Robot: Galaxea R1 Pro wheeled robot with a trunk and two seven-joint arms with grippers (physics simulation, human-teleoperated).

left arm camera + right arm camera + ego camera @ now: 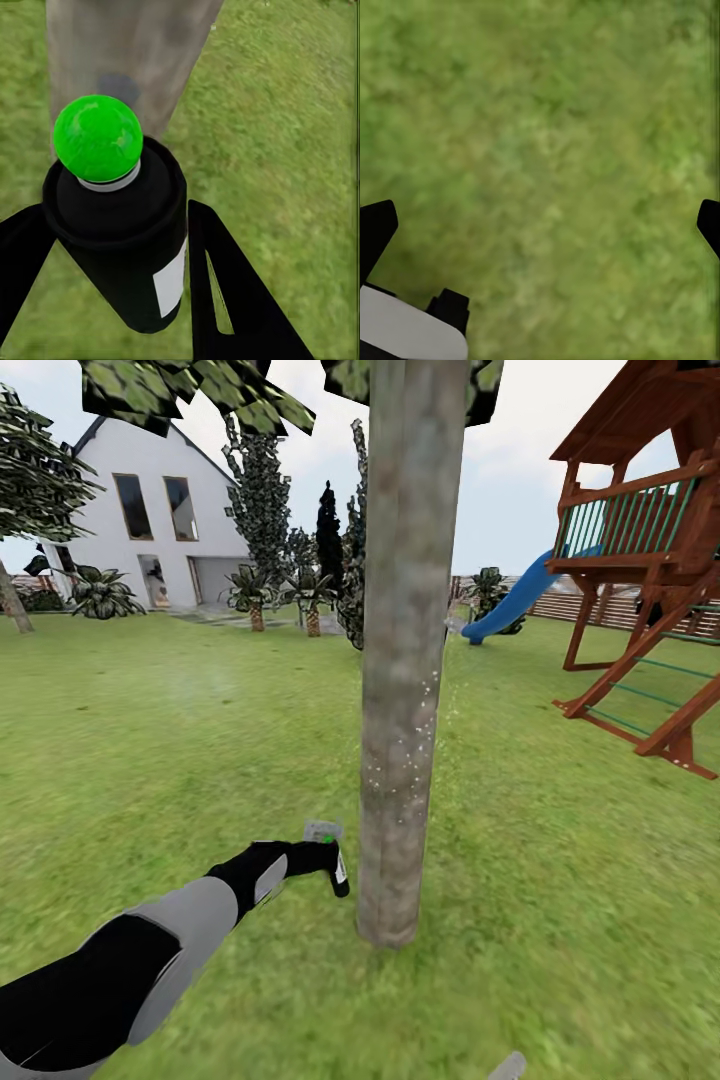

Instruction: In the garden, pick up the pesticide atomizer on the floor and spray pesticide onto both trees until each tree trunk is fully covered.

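The left gripper (pixel 322 857) is clamped on the atomizer (pixel 124 229) — in the left wrist view its black fingers (pixel 232 292) press both sides of the black bottle with its white label, and a bright green cap sits on top. In the head view the left arm reaches forward low over the lawn (pixel 150 760), holding the atomizer just beside the base of the trunk (pixel 405 660). The right gripper (pixel 547 217) hangs over bare grass, fingertips spread wide with nothing between them. White specks of pesticide (pixel 425 700) dot the middle of the trunk and drift just to its right. Farther off stand a wooden playset (pixel 650 560) with a blue slide on the right, and a white house (pixel 150 520) on the left.
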